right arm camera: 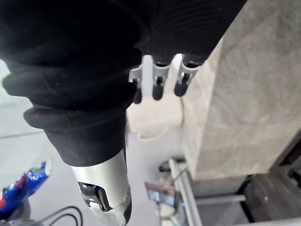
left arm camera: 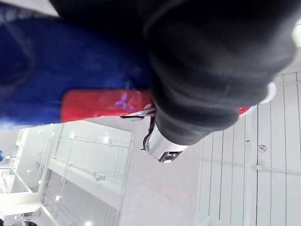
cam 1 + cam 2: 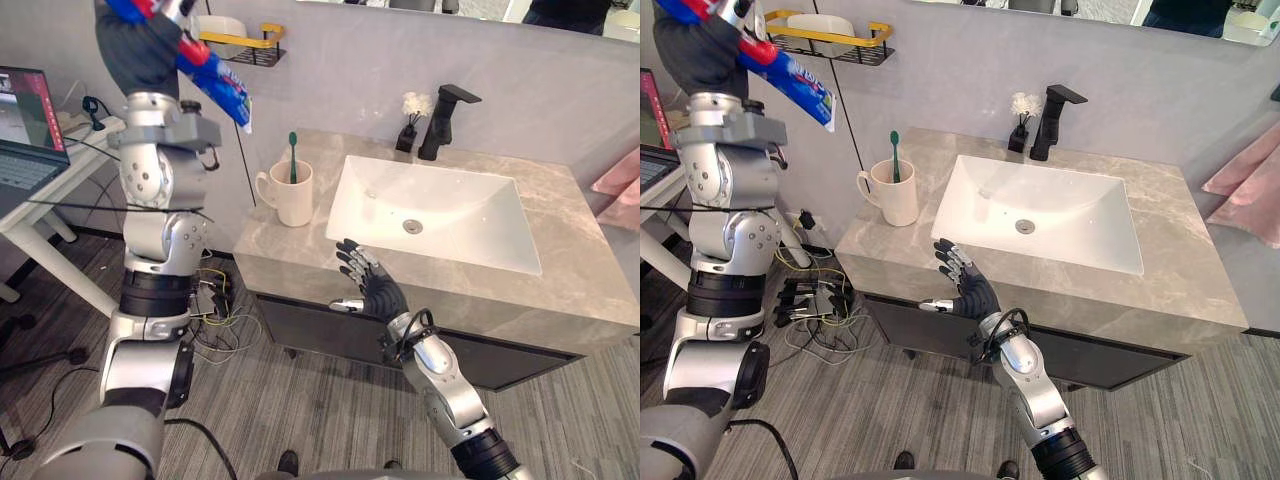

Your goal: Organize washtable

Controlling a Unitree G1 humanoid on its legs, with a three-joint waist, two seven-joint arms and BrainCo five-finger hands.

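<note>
My left hand (image 3: 150,20) is raised high at the upper left, shut on a blue and red toothpaste tube (image 3: 218,82) that slants down toward the wall; the tube (image 2: 94,101) crosses the left wrist view too. On the grey marble washtable (image 3: 290,255) a cream mug (image 3: 290,195) holds a green toothbrush (image 3: 293,152). My right hand (image 3: 372,288) hovers open at the table's front edge, right of the mug, with straight fingers (image 1: 157,87) and nothing in it.
A white sink (image 3: 440,215) fills the counter's middle, with a black faucet (image 3: 443,120) and a small vase of white flowers (image 3: 410,125) behind it. A black and yellow wall shelf (image 3: 245,42) hangs above the mug. A laptop (image 3: 25,130) sits on a desk at left.
</note>
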